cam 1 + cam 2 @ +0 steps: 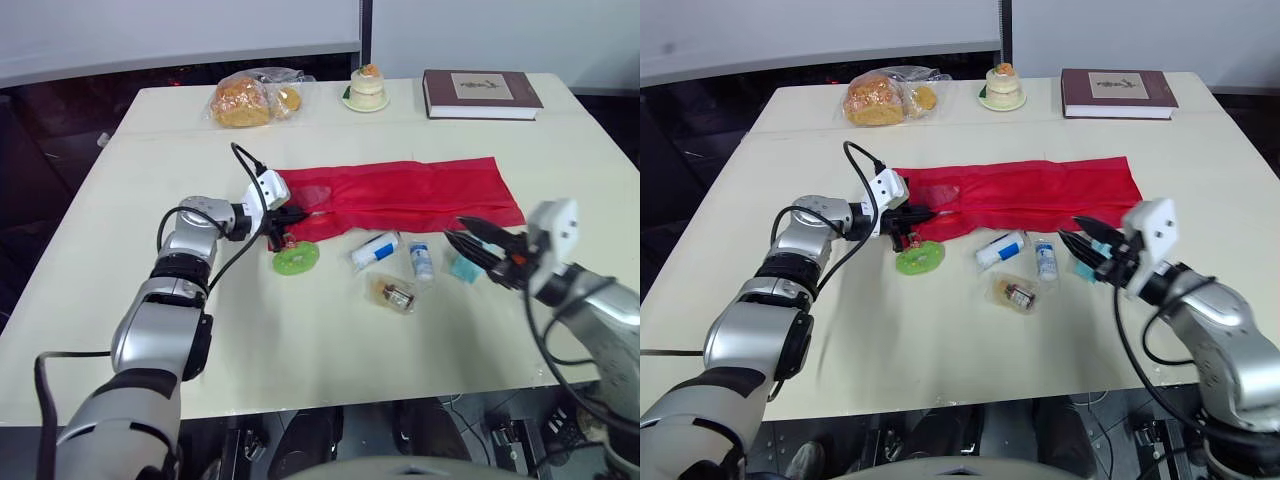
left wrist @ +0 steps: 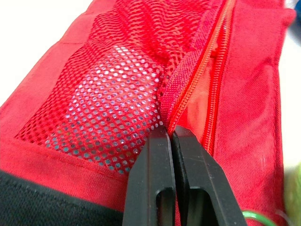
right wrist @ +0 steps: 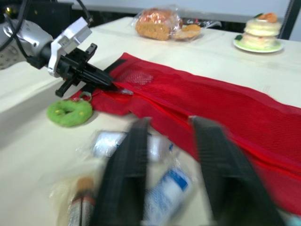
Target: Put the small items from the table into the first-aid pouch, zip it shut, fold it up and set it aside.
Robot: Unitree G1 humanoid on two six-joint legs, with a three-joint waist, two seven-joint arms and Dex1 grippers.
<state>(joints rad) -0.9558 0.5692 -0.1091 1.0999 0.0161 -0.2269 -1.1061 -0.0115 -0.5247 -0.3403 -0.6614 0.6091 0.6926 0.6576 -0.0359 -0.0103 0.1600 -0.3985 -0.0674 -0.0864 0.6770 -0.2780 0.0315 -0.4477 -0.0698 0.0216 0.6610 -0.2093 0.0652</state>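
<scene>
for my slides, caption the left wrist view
Left gripper pinching the red pouch at its zipper, beside the mesh panel

Matt red cloth pouch, partly mesh

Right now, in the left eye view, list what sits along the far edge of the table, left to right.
Going left to right: bag of bread → small cake on a plate → book.

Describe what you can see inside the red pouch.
Through the red pouch mesh beside the left gripper, which is shut on its zip edge, a pale patch shows; I cannot tell what it is. Red fabric and mesh cover the rest of the inside.
</scene>
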